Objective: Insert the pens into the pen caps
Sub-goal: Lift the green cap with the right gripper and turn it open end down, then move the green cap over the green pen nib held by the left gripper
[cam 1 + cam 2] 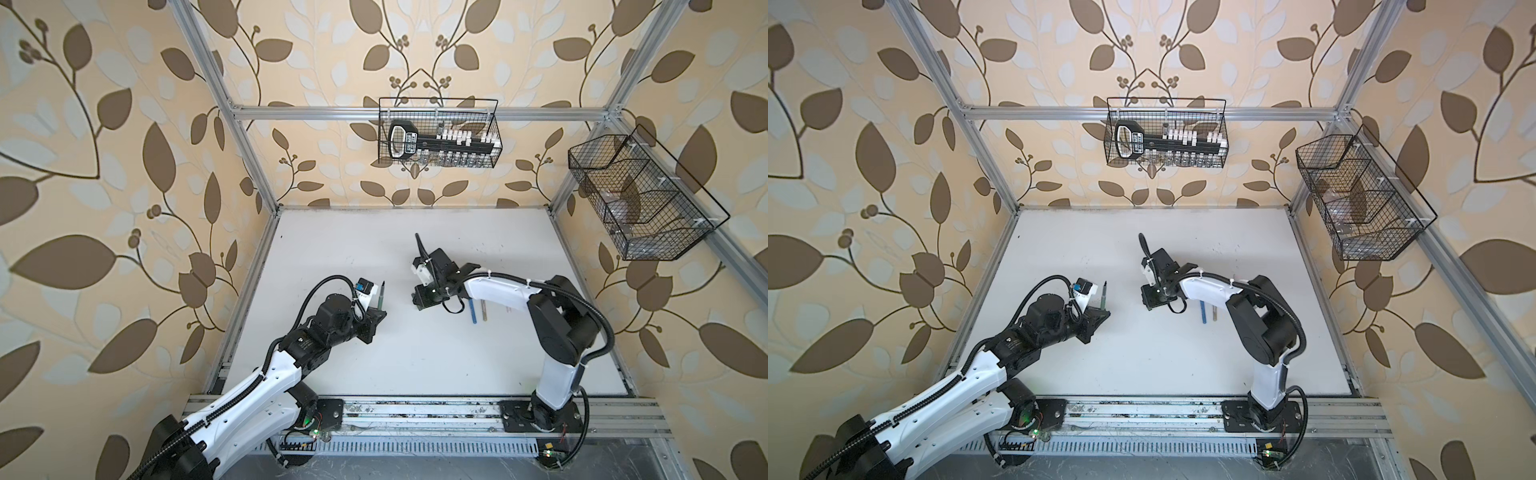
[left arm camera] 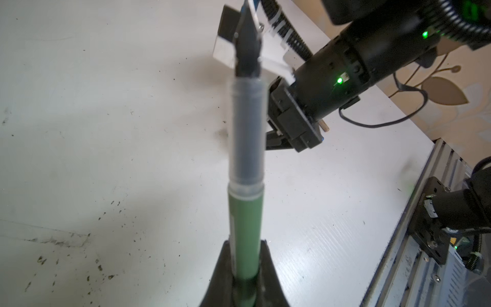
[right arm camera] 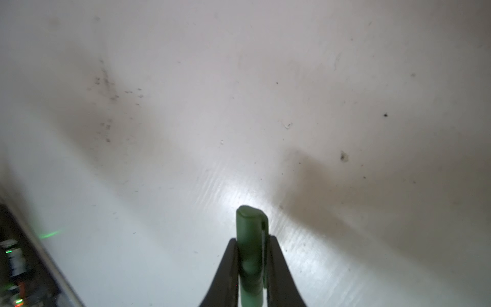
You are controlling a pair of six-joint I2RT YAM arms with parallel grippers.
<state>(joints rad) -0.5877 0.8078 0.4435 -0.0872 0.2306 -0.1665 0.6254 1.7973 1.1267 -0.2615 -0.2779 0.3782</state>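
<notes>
So, we're on the green pair. The green pen (image 2: 245, 212) is clamped by its barrel in the left gripper (image 2: 245, 243), bottom centre of the left wrist view, with the dark tip free. The green cap (image 3: 249, 220) is pinched in the right gripper (image 3: 251, 239), bottom centre of the right wrist view. The blue pen (image 1: 472, 311) and tan pen (image 1: 484, 311) lie on the table (image 1: 374, 353), right of centre. Next, we reckon: bring the cap's mouth in line with that tip and push straight on.
</notes>
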